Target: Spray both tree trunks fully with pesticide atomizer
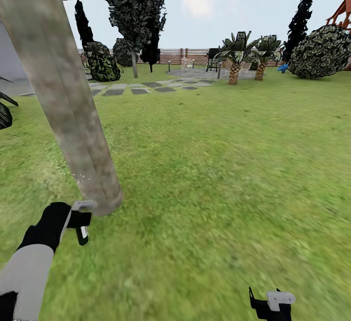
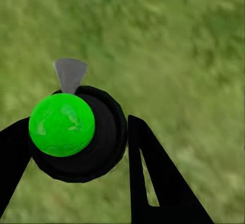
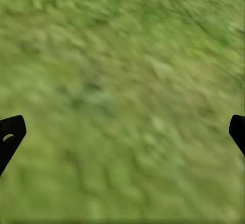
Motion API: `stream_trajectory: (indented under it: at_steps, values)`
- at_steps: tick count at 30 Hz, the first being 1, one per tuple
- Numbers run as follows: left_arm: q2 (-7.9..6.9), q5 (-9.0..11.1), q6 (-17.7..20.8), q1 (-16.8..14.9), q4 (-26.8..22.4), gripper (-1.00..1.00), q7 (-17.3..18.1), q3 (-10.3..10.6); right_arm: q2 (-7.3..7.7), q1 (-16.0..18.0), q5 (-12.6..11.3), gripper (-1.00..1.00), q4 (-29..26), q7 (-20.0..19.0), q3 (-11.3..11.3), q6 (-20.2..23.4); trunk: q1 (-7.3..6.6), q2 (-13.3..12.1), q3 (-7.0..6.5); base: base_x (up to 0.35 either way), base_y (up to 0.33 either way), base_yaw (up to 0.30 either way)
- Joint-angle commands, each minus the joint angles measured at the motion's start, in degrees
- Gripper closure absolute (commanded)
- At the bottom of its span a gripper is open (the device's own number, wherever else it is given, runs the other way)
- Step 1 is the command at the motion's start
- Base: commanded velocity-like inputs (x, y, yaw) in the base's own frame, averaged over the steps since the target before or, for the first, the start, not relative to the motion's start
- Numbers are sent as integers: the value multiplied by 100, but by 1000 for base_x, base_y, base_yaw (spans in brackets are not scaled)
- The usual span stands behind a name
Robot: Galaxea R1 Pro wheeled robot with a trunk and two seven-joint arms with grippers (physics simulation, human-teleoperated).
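Observation:
A thick, blotchy grey-tan tree trunk [image 1: 63,102] leans across the left of the head view and meets the lawn at its base [image 1: 105,204]. My left gripper [image 1: 82,226] hovers just in front of that base, shut on the pesticide atomizer [image 1: 84,235], a tiny dark sprayer. In the left wrist view the atomizer [image 2: 102,147] is a black round body with a green knob and a grey nozzle, held in the left gripper [image 2: 76,137]. A second tall tree [image 1: 134,65] stands far back. My right gripper [image 1: 270,302] hangs low over grass, open [image 3: 122,132] and empty.
Two short palms [image 1: 234,65] and a big shrub [image 1: 321,50] stand at the back right. Dark shrubs [image 1: 103,63] and grey stepping stones [image 1: 141,88] lie at the back left. A slatted brown fence [image 1: 195,55] closes the far side, with open lawn between.

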State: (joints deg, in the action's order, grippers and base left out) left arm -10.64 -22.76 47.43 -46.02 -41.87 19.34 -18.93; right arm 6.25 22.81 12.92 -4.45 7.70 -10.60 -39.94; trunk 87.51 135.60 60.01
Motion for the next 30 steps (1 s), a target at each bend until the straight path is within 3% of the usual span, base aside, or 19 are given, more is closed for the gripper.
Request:
stream_trajectory:
  at_steps: [1, 2, 3, 6, 12, 18, 22, 30]
  values:
    - [-51, -29, 23, -22, -9, 100, 51, -30, -1, 4, 61, -100, 6, 31, -30, -14, -1, 2, 5, 0, 0, 0]
    - [-192, -20, 29, -55, -11, 100, 47, -38, -1, 4, 61, -100, 6, 30, -30, -14, -1, 2, 5, 0, 0, 0]
    - [-423, -8, 44, -90, -16, 100, 51, -46, 1, 4, 61, -100, 6, 31, -30, -14, -1, 2, 5, 0, 0, 0]
    - [-547, -9, 84, -228, -81, 100, 48, -20, 2, 4, 61, -100, 6, 37, -30, -14, -1, 2, 5, 0, 0, 27]
    - [-483, -26, 127, -224, -116, 100, 12, 0, 1, 4, 61, -100, 6, 38, -30, -14, -1, 2, 5, 5, 0, 245]
    - [-450, -16, 106, -206, -115, 100, -9, 2, 0, 4, 61, -100, -2, 38, -30, -14, -1, 2, 5, 269, -42, 191]
    - [-304, -26, 98, -206, -111, 100, -17, 1, 4, 4, 61, -100, -3, 38, -30, -14, -1, 2, 5, 117, -209, 11]
    - [-281, -18, 99, -203, -111, 100, -18, -5, 0, 4, 61, -100, -3, 38, -30, -14, -1, 2, 5, 52, -266, 66]
